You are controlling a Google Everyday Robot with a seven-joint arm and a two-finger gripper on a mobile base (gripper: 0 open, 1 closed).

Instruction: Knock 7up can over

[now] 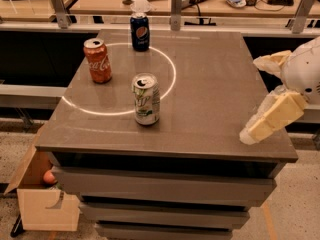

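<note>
- 7up can (pixel 146 99): shown upright on the table (pixel 215 74), front of centre; not yet knocked over.
- Gripper (pixel 251 99): positioned at the table's right edge, well apart, apparently spread wide and empty.

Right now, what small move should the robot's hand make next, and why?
Probably swing the hand leftward toward the 7up can. The hand hangs open at the right edge of the table, far from the can, which stands upright; the Coca-Cola can and Pepsi can sit behind it, out of that path.
</note>
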